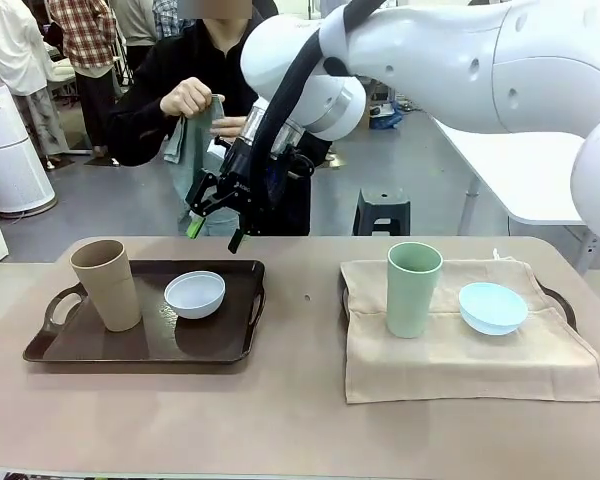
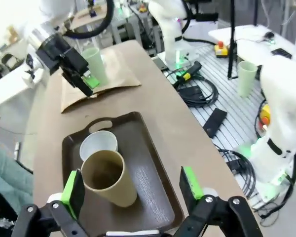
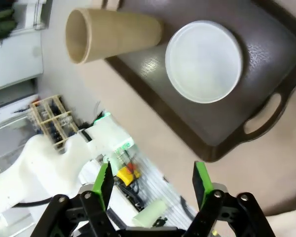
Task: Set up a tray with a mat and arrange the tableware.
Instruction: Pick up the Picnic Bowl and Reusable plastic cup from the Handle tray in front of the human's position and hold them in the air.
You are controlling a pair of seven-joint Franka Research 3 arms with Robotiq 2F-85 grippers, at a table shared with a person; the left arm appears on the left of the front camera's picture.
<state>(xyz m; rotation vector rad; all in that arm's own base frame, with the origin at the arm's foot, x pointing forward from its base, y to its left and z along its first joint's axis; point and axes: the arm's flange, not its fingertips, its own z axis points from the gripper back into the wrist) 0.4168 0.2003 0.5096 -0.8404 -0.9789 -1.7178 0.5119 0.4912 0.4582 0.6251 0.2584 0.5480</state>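
Reaching in from the right, the right claw (image 1: pixel 214 232) hangs spread wide over the far edge of the left tray (image 1: pixel 80 352), which holds the tan cup (image 1: pixel 107 285) and white bowl (image 1: pixel 195 294). The mat (image 1: pixel 460 365) on the right carries the green cup (image 1: pixel 413 290) and blue bowl (image 1: pixel 493 307). The left claw (image 2: pixel 132 186) gapes wide off to the left of the tan cup.

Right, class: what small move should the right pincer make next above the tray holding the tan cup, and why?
Probably lower the open right pincer onto the white bowl and lift it off. It hovers above that bowl; the left tray under bowl and tan cup has no mat, the right tray has its mat, and the person holds a cloth.
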